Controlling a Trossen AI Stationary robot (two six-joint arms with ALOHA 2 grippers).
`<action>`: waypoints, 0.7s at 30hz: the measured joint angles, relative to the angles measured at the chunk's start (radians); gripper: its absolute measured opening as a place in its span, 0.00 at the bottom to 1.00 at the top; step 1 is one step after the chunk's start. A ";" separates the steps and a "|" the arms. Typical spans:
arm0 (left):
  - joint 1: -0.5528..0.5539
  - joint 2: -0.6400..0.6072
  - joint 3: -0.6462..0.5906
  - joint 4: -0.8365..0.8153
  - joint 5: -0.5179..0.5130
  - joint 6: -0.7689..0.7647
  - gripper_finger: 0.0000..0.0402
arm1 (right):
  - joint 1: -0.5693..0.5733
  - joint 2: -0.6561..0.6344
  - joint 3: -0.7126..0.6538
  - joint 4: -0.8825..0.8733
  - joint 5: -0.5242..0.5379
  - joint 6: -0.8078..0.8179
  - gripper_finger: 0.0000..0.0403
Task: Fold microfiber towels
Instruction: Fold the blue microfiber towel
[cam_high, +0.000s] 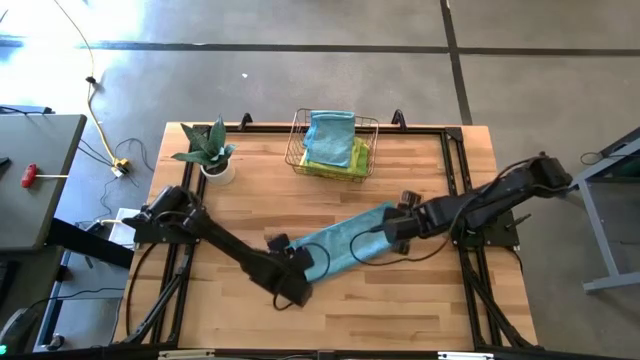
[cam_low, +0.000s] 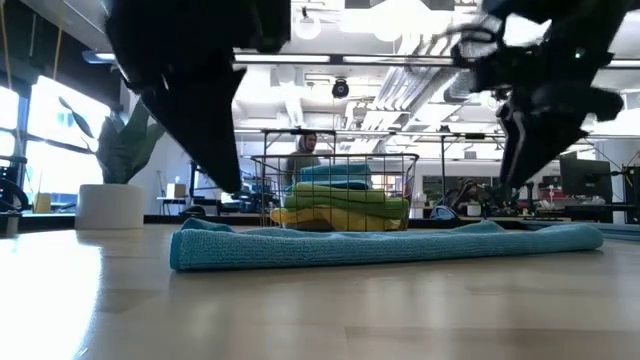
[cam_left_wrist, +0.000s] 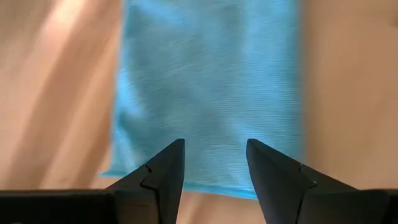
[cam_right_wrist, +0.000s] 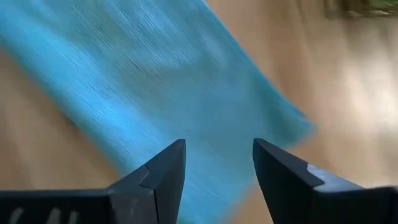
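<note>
A teal microfiber towel (cam_high: 345, 238) lies on the table's middle, folded into a long narrow strip that runs slantwise. In the low view the towel (cam_low: 380, 243) rests flat on the wood. My left gripper (cam_left_wrist: 214, 146) hovers open over the strip's near left end (cam_left_wrist: 205, 81). My right gripper (cam_right_wrist: 217, 146) hovers open over its far right end (cam_right_wrist: 143, 81). Both sets of fingers stand clear above the cloth. More folded towels, teal, green and yellow (cam_high: 333, 140), lie stacked in the wire basket.
The wire basket (cam_high: 300, 150) stands at the table's far edge, mid-width. A potted plant (cam_high: 212, 155) in a white pot sits at the far left. Bare wood lies near and left of the strip. A person (cam_low: 305, 150) shows beyond the table.
</note>
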 joint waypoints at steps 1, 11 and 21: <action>-0.009 0.000 -0.003 0.028 -0.001 0.009 0.40 | 0.014 -0.010 -0.017 0.060 -0.003 0.042 0.45; -0.026 0.034 -0.021 0.181 -0.044 -0.014 0.40 | 0.133 -0.015 -0.194 0.291 0.002 0.434 0.45; -0.009 0.122 -0.023 0.222 -0.016 -0.052 0.40 | 0.188 -0.014 -0.254 0.269 0.046 0.547 0.45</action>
